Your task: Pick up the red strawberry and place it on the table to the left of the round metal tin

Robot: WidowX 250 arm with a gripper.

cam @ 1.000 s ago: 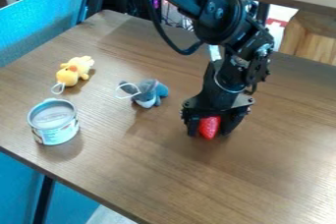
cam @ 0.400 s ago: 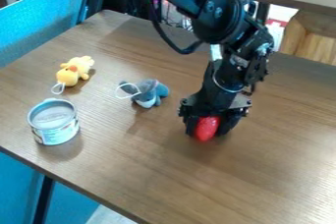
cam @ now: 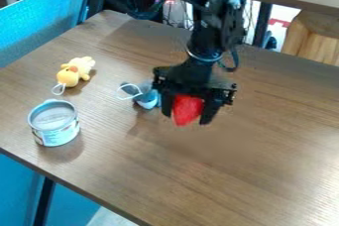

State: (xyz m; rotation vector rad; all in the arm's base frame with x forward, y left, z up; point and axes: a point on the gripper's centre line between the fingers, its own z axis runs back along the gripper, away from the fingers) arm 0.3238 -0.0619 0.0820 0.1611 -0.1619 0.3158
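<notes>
while the gripper point(cam: 187, 116) clasps one red object point(cam: 187, 109) near frame centre, pickup appears done. outstanding: setting down, release.

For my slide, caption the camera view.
Tool gripping a red object near a blue-grey plush, yellow toy and can.

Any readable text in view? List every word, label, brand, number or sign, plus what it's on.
Readable text: none.
Can, side label: printed marks, too small to read.
Red object in the tool: no lettering visible.
Yellow toy, blue-grey toy: no lettering visible.
</notes>
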